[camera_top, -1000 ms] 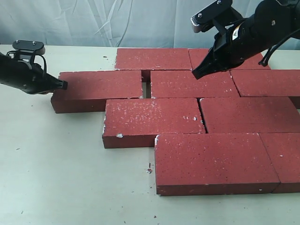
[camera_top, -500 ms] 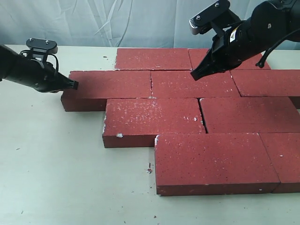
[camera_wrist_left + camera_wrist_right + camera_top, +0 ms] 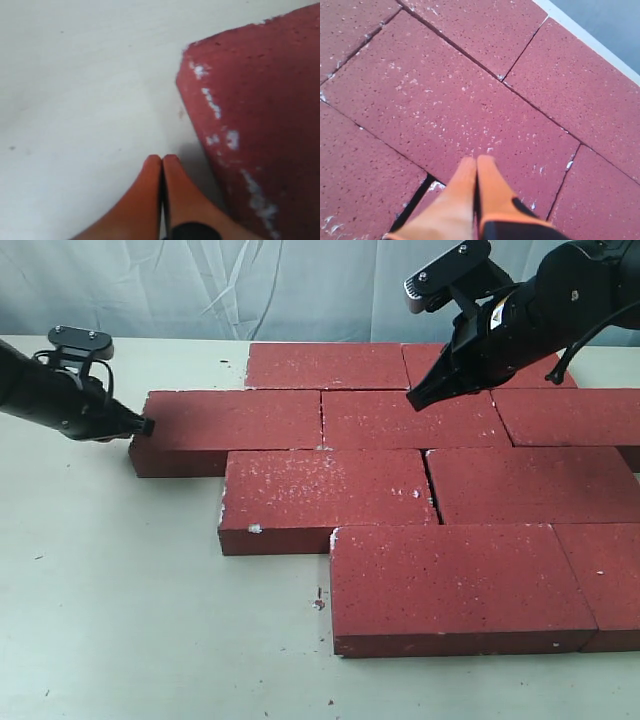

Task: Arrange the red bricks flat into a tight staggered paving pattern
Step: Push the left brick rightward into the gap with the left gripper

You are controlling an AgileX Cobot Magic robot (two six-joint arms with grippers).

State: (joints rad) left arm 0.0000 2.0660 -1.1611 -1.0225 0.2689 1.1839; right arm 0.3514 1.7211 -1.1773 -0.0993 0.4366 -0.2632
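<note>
The leftmost second-row brick (image 3: 235, 420) has slid right, closing the gap in its row. The left gripper (image 3: 146, 426), clenched on nothing, sits just beside that brick's left end. The right gripper (image 3: 413, 400), also pinched closed and empty, hangs above the red bricks (image 3: 400, 490), which lie flat and staggered on the surface (image 3: 120, 590).

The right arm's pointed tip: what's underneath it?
The right gripper, shut, points down at a flat second-row brick; they do not touch. Its arm covers part of a back-row brick.
</note>
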